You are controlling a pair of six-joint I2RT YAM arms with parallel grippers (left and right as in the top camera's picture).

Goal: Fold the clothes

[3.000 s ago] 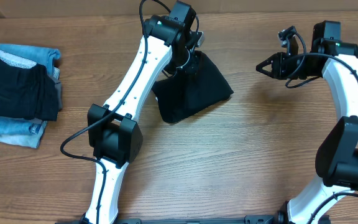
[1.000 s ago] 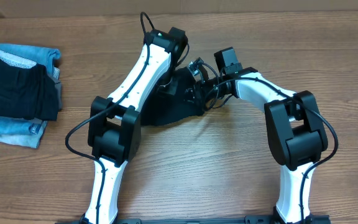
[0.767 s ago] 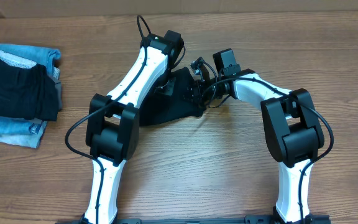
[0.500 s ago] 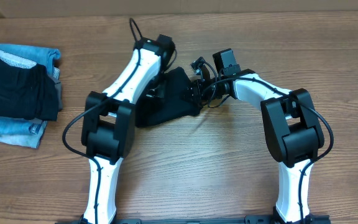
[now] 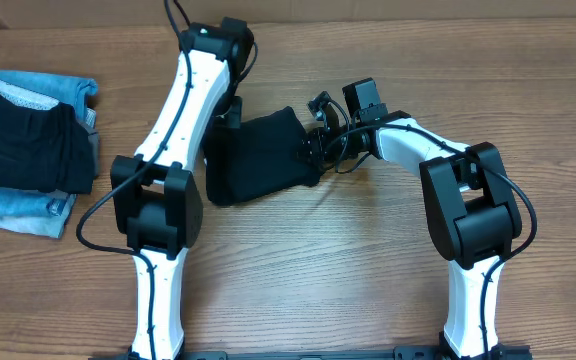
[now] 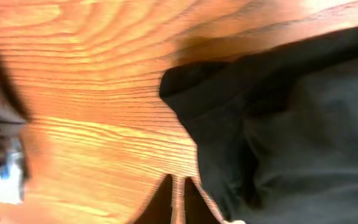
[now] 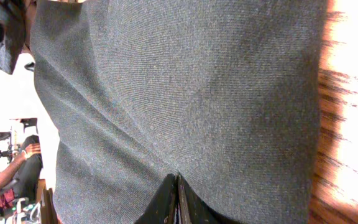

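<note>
The left tool (image 6: 176, 193) is clenched, its two tips pressed together with nothing between them. It hangs over bare table (image 5: 388, 250) just off the T-shirt's left margin. In its own camera the black T-shirt (image 5: 263, 155) fills the side to the right of the tips. The cloth's nearest edge runs close beside them, and a rounded corner lies further ahead. Whether the tips touch that edge cannot be told, since the view is blurred.

The right tool (image 7: 176, 190) is also clenched, and here it only presses on cloth. Creases in the fabric run together at the point where its tips meet, so it is pressing on the T-shirt. From overhead this contact sits at the shirt's right edge. In the right wrist view one straight, clean edge of the cloth runs along the right of the picture, with wood grain showing past it.

The T-shirt lies flat on the table as a folded, roughly four-sided packet spanning the gap between the two tools.

On the base side of both tools there is a wide stretch of bare wood. More lies beyond the right tool, on its outer side. Well apart from the left tool, on its outer side, a dark folded garment (image 5: 18, 145) rests on light-blue denim pieces (image 5: 23, 210).
</note>
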